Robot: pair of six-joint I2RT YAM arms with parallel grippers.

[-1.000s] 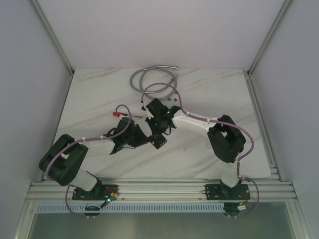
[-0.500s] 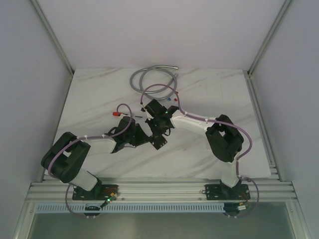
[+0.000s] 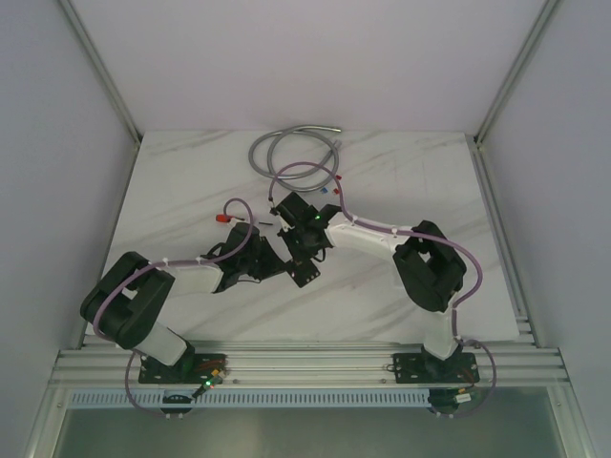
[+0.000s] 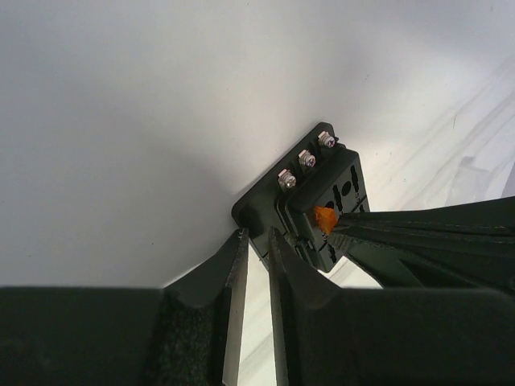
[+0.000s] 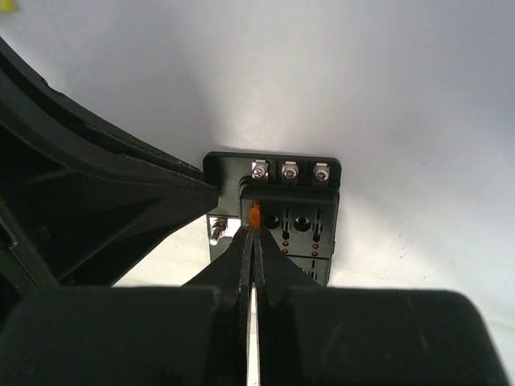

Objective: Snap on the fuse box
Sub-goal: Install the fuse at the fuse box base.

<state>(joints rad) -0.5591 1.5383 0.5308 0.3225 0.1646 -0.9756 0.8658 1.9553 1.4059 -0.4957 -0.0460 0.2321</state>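
The fuse box (image 5: 290, 213) is a small black block with three silver screws on its far edge, lying mid-table (image 3: 305, 273). My right gripper (image 5: 254, 229) comes down onto its top, shut on a tiny orange fuse (image 5: 254, 214) at the block's top-left slot. The same fuse (image 4: 324, 217) shows at that gripper's tip in the left wrist view. My left gripper (image 4: 257, 237) reaches the fuse box (image 4: 322, 193) from the side. Its fingers stand narrowly apart, pinching the edge of the black base flange.
A grey coiled cable (image 3: 286, 148) lies at the back of the white marbled table. A few tiny loose coloured fuses (image 3: 331, 189) sit just behind the right wrist. A small red piece (image 3: 223, 218) lies left of the grippers. Purple cables run along both arms.
The right wrist has come down slightly over the fuse box. The left arm has barely moved.
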